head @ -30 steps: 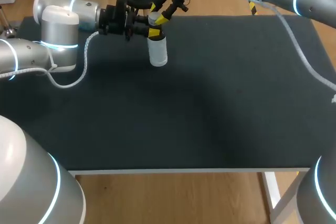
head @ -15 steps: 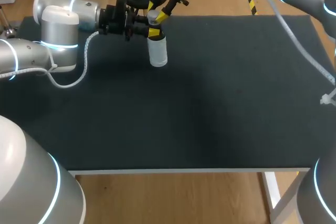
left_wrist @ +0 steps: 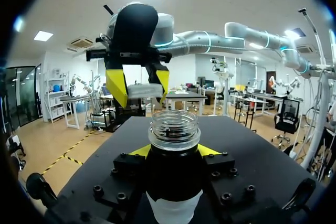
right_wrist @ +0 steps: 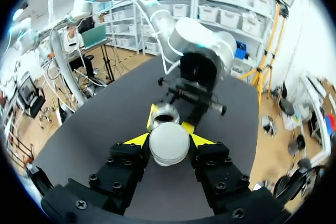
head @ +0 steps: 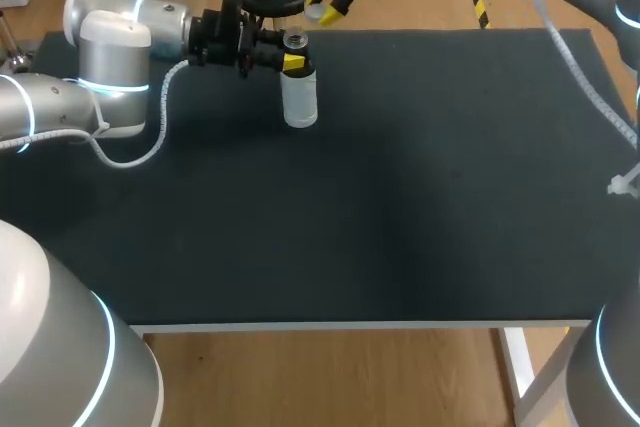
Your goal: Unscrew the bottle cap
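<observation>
A clear bottle [head: 300,102] with a white label stands near the middle of the black mat's far edge. My left gripper [head: 293,60] is shut on its neck from the left. The bottle's mouth [left_wrist: 174,128] is uncovered, seen just ahead of the left fingers. My right gripper [head: 321,13] hangs above and slightly behind the bottle, shut on the white cap [head: 314,14]. In the right wrist view the cap [right_wrist: 169,143] sits between the yellow tips, with the open bottle mouth [right_wrist: 166,114] below and ahead of it. In the left wrist view the cap [left_wrist: 142,91] is held clear above the mouth.
The black mat [head: 400,207] covers the table. My left arm's white cable [head: 135,152] loops over the mat's far left part. My left arm's body [head: 110,57] lies along the far left edge.
My right gripper has risen and drawn back from the bottle's neck with the cap in it. The bottle's mouth now shows bare. The left gripper and bottle have stayed put.
</observation>
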Controlling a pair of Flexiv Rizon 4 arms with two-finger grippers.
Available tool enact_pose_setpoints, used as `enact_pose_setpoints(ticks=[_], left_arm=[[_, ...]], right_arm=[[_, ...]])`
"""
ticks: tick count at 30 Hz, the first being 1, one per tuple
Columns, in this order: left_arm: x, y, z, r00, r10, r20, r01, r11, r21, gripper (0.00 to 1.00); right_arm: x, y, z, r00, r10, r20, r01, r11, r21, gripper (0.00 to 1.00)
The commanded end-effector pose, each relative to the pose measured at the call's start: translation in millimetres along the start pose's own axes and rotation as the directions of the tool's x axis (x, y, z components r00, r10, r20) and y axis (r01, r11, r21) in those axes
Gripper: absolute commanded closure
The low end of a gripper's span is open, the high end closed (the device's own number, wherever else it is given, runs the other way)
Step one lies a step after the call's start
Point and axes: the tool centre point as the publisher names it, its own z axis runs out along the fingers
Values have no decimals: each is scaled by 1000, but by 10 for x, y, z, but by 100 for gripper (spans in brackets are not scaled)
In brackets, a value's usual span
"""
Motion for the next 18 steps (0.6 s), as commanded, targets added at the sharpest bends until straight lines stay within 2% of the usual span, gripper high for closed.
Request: enact_pose_setpoints(ticks=[1, 7, 18], left_arm=[[-5, 3, 4, 1000, 0, -1, 0, 1000, 1, 100], [-5, 3, 4, 1000, 0, -1, 0, 1000, 1, 100], [-5, 3, 4, 1000, 0, -1, 0, 1000, 1, 100]], right_arm=[[181, -158, -76, 996, 45, 83, -45, 999, 1, 100], [213, -501, -82, 982, 122, 145, -124, 992, 3, 100], [203, -909, 36, 942, 224, 250, -223, 974, -33, 100]])
